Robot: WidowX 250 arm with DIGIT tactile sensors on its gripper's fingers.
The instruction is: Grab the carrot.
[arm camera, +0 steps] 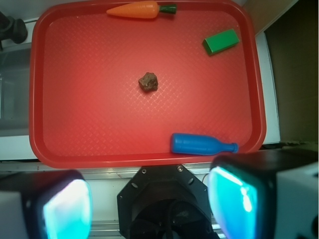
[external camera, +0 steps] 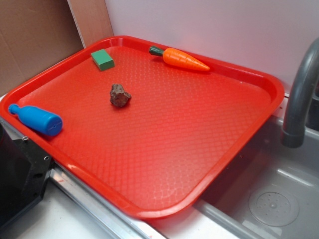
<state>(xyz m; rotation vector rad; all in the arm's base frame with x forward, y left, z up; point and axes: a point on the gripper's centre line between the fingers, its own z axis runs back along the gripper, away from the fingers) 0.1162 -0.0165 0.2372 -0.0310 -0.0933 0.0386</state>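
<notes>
The orange toy carrot (external camera: 185, 59) with a dark green stem lies at the far edge of the red tray (external camera: 164, 164). In the wrist view the carrot (arm camera: 135, 9) lies at the top of the tray (arm camera: 99, 124), stem pointing right. My gripper (arm camera: 149, 201) is open and empty, high above the robot's base at the tray's near edge, far from the carrot. Its two fingers (arm camera: 67, 209) show at the bottom of the wrist view. The gripper does not show in the exterior view.
On the tray lie a blue bottle (external camera: 36, 119) at the left edge, a green block (external camera: 102, 59) at the far left and a brown lump (external camera: 120, 95) near the middle. A grey sink (external camera: 269, 199) and faucet (external camera: 301, 94) stand to the right.
</notes>
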